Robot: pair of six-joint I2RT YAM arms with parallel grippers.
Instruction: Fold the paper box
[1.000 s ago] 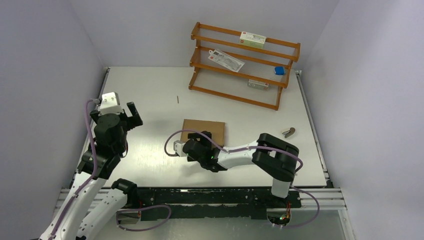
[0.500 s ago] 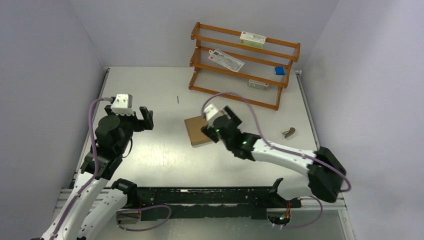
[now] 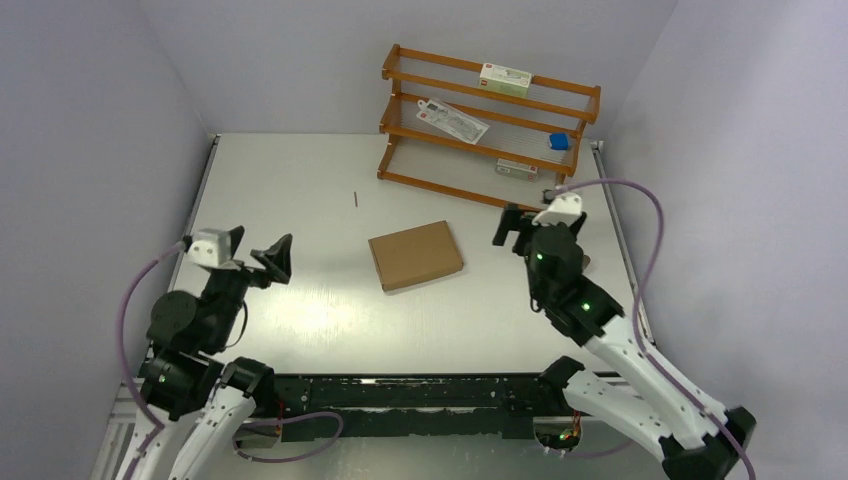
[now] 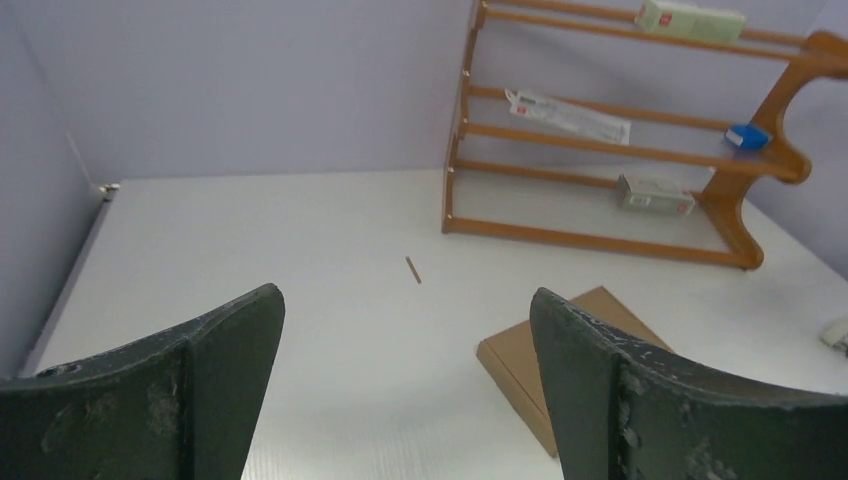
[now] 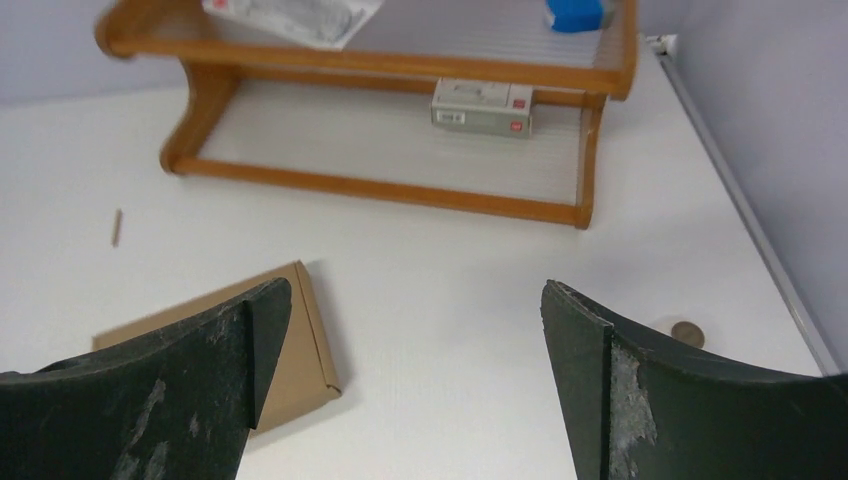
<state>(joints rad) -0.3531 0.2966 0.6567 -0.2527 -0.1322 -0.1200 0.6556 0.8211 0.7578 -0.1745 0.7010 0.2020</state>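
The paper box is a flat, closed brown cardboard packet lying slightly turned near the middle of the table. It also shows in the left wrist view, paper box, and in the right wrist view, paper box, partly behind a finger in each. My left gripper hovers well to its left, open and empty, as the left wrist view of the gripper confirms. To the box's right, my right gripper is raised, open, and holds nothing, which the right wrist view of the gripper also shows.
A wooden rack stands at the back right, holding a white and green carton, a flat packet and a blue item. A small stick lies behind the box. A small brown object lies beside the right arm.
My right arm left the box and swung from its near left to its right, jaws widening. The box now lies turned and alone. My left arm rose a little.
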